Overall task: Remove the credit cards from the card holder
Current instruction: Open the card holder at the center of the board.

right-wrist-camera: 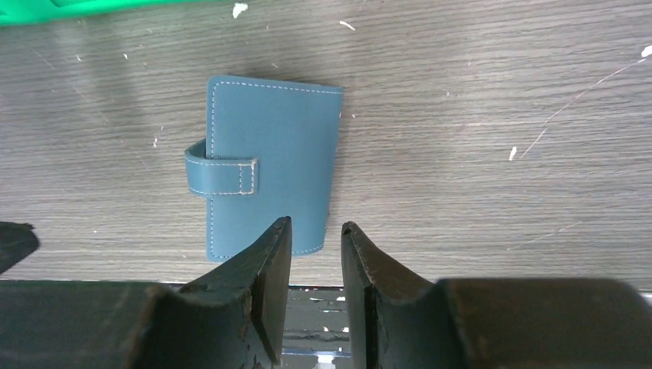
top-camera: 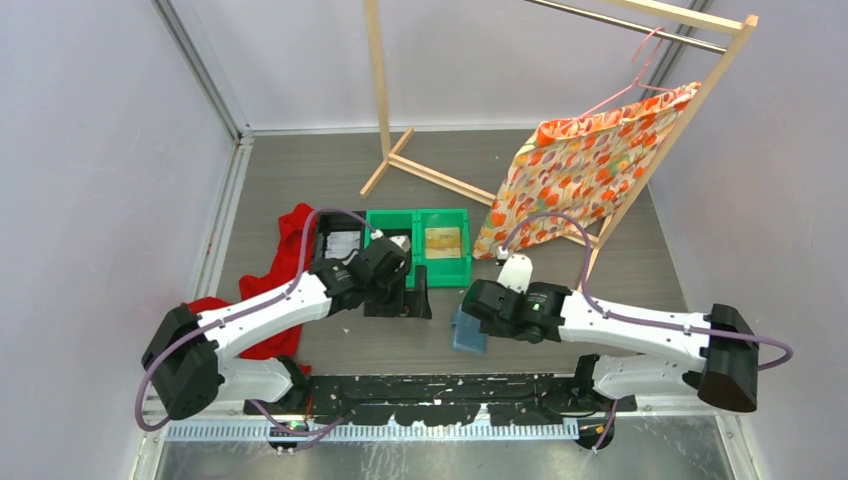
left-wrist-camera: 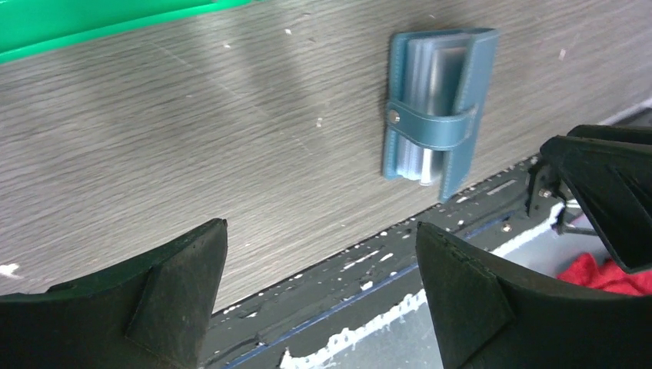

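Observation:
The card holder (top-camera: pixel 468 332) is a small slate-blue wallet lying flat near the table's front edge. It is folded shut, with its tab (right-wrist-camera: pixel 223 167) wrapped round one side. The credit cards are hidden; only pale pocket edges (left-wrist-camera: pixel 430 65) show at the holder's open end. My right gripper (right-wrist-camera: pixel 317 224) hovers over the holder's far right corner, its jaws a narrow gap apart with nothing between them. In the top view my right gripper (top-camera: pixel 474 304) overlaps the holder's far end. My left gripper (left-wrist-camera: pixel 319 228) stands wide open and empty, left of the holder (left-wrist-camera: pixel 434 108).
Two green bins (top-camera: pixel 418 214) sit behind the grippers, with a black tray (top-camera: pixel 338 244) to their left. A red cloth (top-camera: pixel 288 240) lies at the left. A wooden rack (top-camera: pixel 440 180) with a patterned fabric (top-camera: pixel 580 170) stands at the back right. A black rail (top-camera: pixel 440 392) runs along the front edge.

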You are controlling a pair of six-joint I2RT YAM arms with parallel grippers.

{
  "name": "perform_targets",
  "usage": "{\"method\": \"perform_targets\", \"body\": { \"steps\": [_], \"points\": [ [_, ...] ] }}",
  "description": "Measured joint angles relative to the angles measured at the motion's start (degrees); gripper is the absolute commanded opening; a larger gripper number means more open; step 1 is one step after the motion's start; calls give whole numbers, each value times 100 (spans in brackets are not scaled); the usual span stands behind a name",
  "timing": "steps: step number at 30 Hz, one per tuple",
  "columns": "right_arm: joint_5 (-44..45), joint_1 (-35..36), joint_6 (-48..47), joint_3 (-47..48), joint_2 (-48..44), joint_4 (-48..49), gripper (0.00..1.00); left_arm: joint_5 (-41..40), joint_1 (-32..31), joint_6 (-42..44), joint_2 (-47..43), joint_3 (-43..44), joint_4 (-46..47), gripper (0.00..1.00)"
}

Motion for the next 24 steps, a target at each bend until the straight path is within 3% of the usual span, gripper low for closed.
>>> {"method": "perform_targets", "body": {
  "steps": [5, 14, 24],
  "points": [
    [326, 0, 127, 66, -378, -291, 37, 509, -24, -48, 269, 4, 564, 80],
    [1073, -44, 367, 234, -1165, -1150, 41, 979, -232, -188, 1333, 160, 1554, 74],
    [1344, -61, 743, 234, -1731, -1919, 42, 1390, -787, -243, 2229, 789, 2188, 68]
  ]
}}
